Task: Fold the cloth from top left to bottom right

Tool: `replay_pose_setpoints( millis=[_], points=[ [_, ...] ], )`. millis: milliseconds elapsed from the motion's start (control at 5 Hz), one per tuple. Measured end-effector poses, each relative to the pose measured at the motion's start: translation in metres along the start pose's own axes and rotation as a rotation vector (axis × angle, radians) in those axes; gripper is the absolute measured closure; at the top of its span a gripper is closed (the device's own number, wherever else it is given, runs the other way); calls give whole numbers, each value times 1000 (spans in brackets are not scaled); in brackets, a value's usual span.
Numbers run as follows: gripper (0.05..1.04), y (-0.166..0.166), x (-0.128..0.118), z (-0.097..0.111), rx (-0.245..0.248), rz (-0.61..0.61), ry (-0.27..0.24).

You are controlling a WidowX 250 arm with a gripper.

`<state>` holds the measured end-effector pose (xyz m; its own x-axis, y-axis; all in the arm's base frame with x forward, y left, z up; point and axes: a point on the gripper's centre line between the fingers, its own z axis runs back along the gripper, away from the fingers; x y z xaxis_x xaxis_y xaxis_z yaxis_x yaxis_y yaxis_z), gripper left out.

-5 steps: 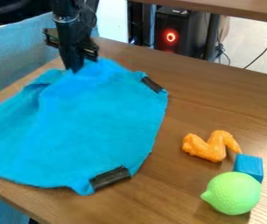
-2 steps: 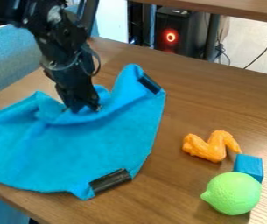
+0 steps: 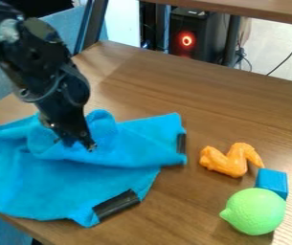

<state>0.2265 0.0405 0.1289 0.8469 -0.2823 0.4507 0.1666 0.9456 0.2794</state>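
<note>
There is one gripper, and its tip is down at the folds of one blue cloth. I cannot tell if the gripper is open or closed, or if it is holding any cloth.

The cloth lies on one brown table, all around the gripper's tip and below it in the view. It is bright blue and looks soft and bumpy. A big floppy fold goes from near the tip out to the right, with wrinkles by the tip. The part below the tip is flatter. To the left of the tip, the cloth runs out of the view.

Two black strips are on the cloth's edge. One strip is to the right of the gripper, and the other strip is below it and a bit right.

Well apart from the gripper, on its right, are three more things. One orange, bent toy is nearest. Past it is one blue block, and one round green toy fruit is just beside the block, lower down.
</note>
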Motion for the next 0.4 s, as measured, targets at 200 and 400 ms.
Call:
replay_pose_setpoints(
  millis=[200,400],
  points=[
    [1012,-16,-8,9,5,-31,-13],
    [869,-36,-13,10,-9,-54,35]
  ],
)
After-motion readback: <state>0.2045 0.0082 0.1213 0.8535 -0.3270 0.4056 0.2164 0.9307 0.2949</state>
